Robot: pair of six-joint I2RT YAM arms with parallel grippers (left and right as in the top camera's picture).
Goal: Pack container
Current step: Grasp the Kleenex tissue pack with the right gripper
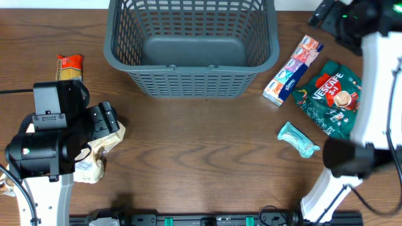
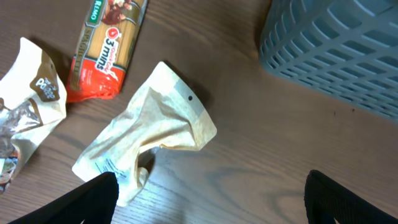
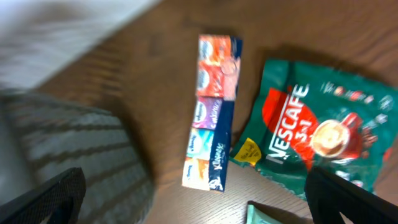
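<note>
**Container at far centre, both grippers released**

On the table (image 1: 201, 163), a red pasta packet (image 2: 106, 50) lies at far left. Near it lies a crumpled beige pouch (image 2: 155, 130), under the left gripper (image 2: 211, 205), whose jaws are spread wide and grasp nothing. The container (image 1: 188, 85) stands at the table's far centre with nothing visible inside. To its right lie a tissue pack (image 3: 212, 112), a green Nescafe pouch (image 3: 323, 130) and a teal packet (image 1: 299, 139). The right gripper (image 3: 199, 205) is above them, jaws released.
</note>
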